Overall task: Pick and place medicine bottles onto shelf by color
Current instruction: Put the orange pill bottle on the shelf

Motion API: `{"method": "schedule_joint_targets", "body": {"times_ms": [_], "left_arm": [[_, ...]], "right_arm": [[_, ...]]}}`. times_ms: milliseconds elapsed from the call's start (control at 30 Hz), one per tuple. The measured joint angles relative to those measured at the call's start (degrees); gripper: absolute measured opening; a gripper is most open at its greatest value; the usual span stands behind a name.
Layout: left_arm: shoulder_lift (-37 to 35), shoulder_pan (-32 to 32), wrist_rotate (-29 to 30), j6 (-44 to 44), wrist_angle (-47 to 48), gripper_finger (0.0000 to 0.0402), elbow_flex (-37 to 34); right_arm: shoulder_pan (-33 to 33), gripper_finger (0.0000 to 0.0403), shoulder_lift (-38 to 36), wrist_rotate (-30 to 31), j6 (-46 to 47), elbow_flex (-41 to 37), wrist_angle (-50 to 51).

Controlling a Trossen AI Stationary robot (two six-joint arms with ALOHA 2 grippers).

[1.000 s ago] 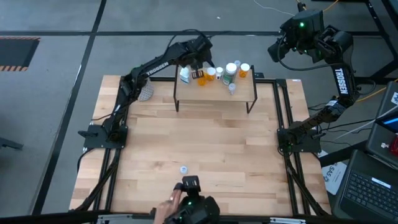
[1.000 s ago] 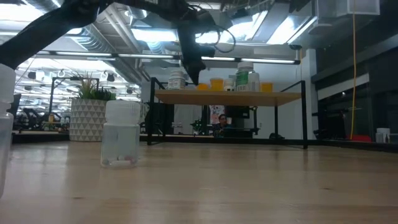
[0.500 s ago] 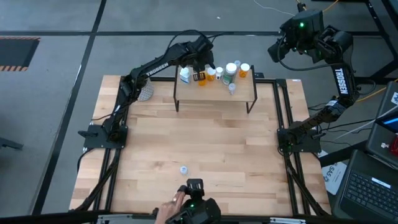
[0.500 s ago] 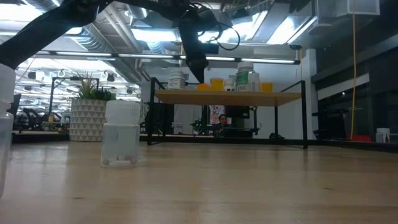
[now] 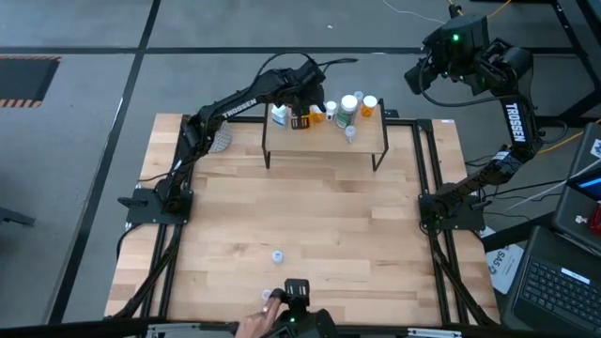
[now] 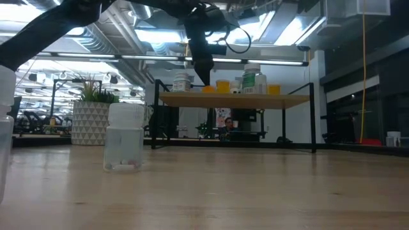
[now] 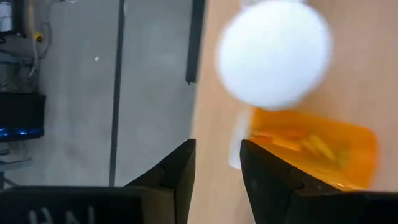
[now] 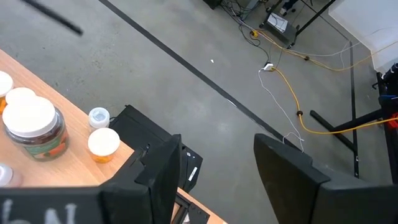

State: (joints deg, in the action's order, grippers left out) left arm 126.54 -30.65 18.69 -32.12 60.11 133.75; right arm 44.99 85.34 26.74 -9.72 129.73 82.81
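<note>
Wooden counter (image 5: 310, 216) on a dark frame, seen whole from above
Shelf (image 5: 324, 136) at far edge of counter, light top on thin black legs
Left arm reaching out over shelf; right arm raised beyond far right corner, clear of counter
Left tool (image 5: 302, 117) above shelf's left part, fingers parted by a narrow gap with nothing between them; orange bottle (image 7: 314, 149) with white cap seen just past the fingertips in the wrist view
Right tool (image 8: 214, 165) well apart from everything, fingers wide, gripping nothing, looking down on floor and shelf end
Bottles in a cluster on shelf: white bottle (image 5: 279, 114) at left, orange ones beside it, greenish bottle (image 5: 346, 110) with white cap right of centre, another orange bottle (image 5: 369, 105) at right end, tiny clear bottle (image 5: 350, 133) nearer front edge
Two clear bottles with white caps on near part of counter, upright
Person's hand (image 5: 254, 324) at near edge beside camera mount
Plant in patterned pot (image 6: 89, 115) on counter, left of shelf
</note>
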Motion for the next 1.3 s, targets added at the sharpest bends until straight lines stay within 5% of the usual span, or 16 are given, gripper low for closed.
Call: {"method": "schedule_joint_targets", "body": {"times_ms": [500, 900, 1300], "left_arm": [[0.00, 6.06, 0.66, 0.52, 9.46, 0.0121, 0.00], [-0.27, 8.47, 16.64, -0.33, 7.97, 0.0122, 0.48], [0.20, 2.80, 10.27, 0.52, -2.52, 0.0122, 0.47]], "right_arm": [[0.00, 0.0204, 0.00, 0.00, 0.00, 0.00, 1.68], [0.00, 0.0204, 0.00, -1.47, -0.02, 0.00, 1.91], [-0.01, 0.0204, 0.02, -2.52, 0.00, 0.00, 2.30]]}}
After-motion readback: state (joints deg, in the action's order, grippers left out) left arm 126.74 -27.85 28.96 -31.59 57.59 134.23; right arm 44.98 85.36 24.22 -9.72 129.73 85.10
